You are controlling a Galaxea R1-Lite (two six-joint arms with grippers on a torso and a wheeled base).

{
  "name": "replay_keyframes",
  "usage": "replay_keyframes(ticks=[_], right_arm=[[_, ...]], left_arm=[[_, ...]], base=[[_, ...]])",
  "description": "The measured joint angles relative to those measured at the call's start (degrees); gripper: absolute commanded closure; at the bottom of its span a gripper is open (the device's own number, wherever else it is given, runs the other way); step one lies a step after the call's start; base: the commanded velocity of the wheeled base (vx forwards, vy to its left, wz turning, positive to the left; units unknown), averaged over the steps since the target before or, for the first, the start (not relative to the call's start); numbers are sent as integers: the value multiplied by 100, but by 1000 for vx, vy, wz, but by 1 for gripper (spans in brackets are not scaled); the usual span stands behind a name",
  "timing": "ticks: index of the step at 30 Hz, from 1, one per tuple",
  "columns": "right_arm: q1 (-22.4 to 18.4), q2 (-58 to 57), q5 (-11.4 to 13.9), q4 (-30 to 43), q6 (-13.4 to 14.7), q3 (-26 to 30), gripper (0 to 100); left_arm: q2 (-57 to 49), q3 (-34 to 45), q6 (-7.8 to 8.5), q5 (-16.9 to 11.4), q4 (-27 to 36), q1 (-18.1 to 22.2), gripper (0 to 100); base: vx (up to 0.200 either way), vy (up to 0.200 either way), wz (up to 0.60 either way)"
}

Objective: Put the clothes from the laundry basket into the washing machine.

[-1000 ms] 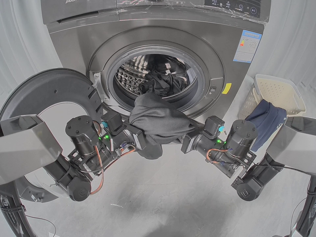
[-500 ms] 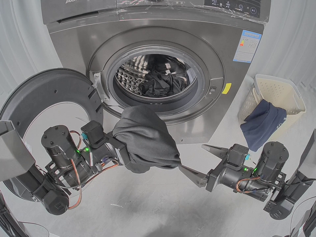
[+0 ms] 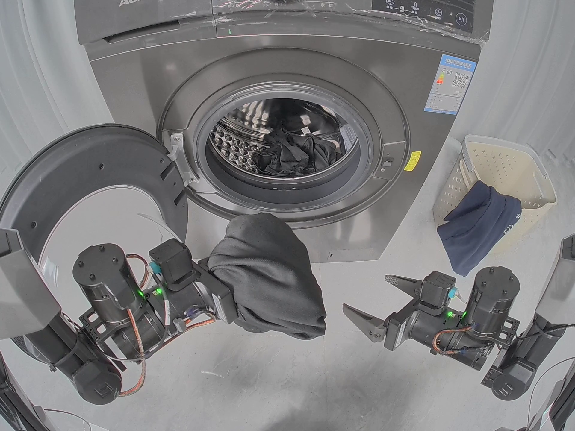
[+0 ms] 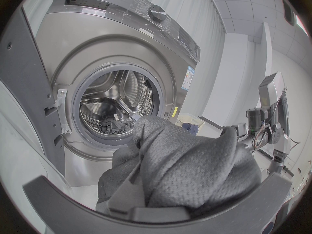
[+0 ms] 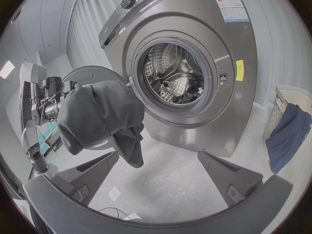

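A dark grey garment is bunched over my left gripper, which is shut on it, low in front of the washing machine and below its round opening. The cloth covers the left fingers. My right gripper stands open and empty, just right of the garment and apart from it. Dark clothes lie inside the drum. A navy garment hangs over the rim of the cream laundry basket at the right.
The machine's round door stands swung open at the left, close behind my left arm. The basket sits on the floor against the machine's right side. Bare grey floor lies below both grippers.
Both arms have drawn back and down from the drum opening. The right gripper let go of the grey garment and moved off right, open. The garment now hangs from the left gripper alone.
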Motion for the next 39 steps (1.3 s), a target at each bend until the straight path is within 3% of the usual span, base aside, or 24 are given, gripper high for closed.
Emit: replay_keyframes(ticks=[4, 13, 28, 39], right_arm=[[15, 26, 0, 0, 1, -16, 0], [65, 74, -2, -18, 11, -27, 0], [76, 89, 0, -18, 26, -20, 0], [80, 91, 0, -22, 28, -20, 0]], left_arm=[[80, 24, 115, 0, -2, -13, 100], [161, 38, 126, -2, -7, -66, 100], [205, 61, 173, 6, -7, -100, 100], [243, 16, 176, 9, -5, -61, 100]], base=[[200, 0, 0], [200, 0, 0], [0, 0, 0], [0, -164, 0]])
